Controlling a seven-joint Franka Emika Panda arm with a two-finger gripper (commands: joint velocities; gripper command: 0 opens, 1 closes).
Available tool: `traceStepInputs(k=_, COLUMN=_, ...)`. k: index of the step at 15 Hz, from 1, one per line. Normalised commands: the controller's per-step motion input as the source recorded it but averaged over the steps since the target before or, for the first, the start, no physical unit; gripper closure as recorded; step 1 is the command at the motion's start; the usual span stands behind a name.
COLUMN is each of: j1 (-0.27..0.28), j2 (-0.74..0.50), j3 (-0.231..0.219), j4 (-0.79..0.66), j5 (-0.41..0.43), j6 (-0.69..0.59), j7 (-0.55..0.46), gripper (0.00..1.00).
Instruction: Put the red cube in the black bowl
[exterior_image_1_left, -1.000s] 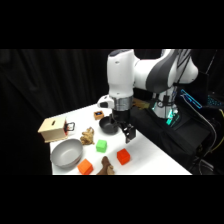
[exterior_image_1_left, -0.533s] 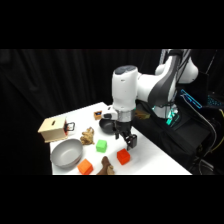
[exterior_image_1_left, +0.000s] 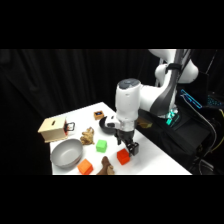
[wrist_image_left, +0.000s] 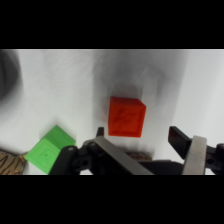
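Dark room, lit white bench (exterior_image_1_left: 160, 160)

Black curtain (exterior_image_1_left: 65, 80) hangs behind the bench; at far right, dark equipment (exterior_image_1_left: 192, 132) with small teal lights (details unclear).

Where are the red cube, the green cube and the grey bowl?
red cube (wrist_image_left: 127, 117), wrist view, front face.
green cube (wrist_image_left: 49, 153), wrist view, top face.
grey bowl (exterior_image_1_left: 56, 159), side view, rim.

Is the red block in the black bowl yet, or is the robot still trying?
Not yet. The red cube sits on the table, not picked up. The gripper hangs just above it, fingers open on either side. Left to do: grab it, lift it, and drop it into the black bowl.
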Motion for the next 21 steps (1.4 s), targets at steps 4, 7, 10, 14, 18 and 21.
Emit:
traceStepInputs(k=4, j1=0.149, j2=0.08, j3=-0.131, j4=-0.01, j5=-0.154, j6=0.2, j7=0.23, gripper=0.0)
traceStepInputs(k=7, j1=0.137, j2=0.07, j3=-0.127, j4=-0.01, j5=-0.138, j6=0.21, j7=0.19, gripper=0.0)
traceStepInputs(k=10, j1=0.138, j2=0.1, j3=-0.141, j4=0.01, j5=-0.152, j6=0.22, j7=0.2, gripper=0.0)
traceStepInputs(k=14, j1=0.126, j2=0.12, j3=-0.135, j4=0.02, j5=-0.13, j6=0.24, j7=0.16, gripper=0.0)
traceStepInputs(k=18, j1=0.132, j2=0.1, j3=-0.122, j4=0.04, j5=-0.101, j6=0.21, j7=0.15, gripper=0.0)
traceStepInputs(k=21, j1=0.12, j2=0.09, j3=-0.104, j4=0.04, j5=-0.065, j6=0.21, j7=0.13, gripper=0.0)
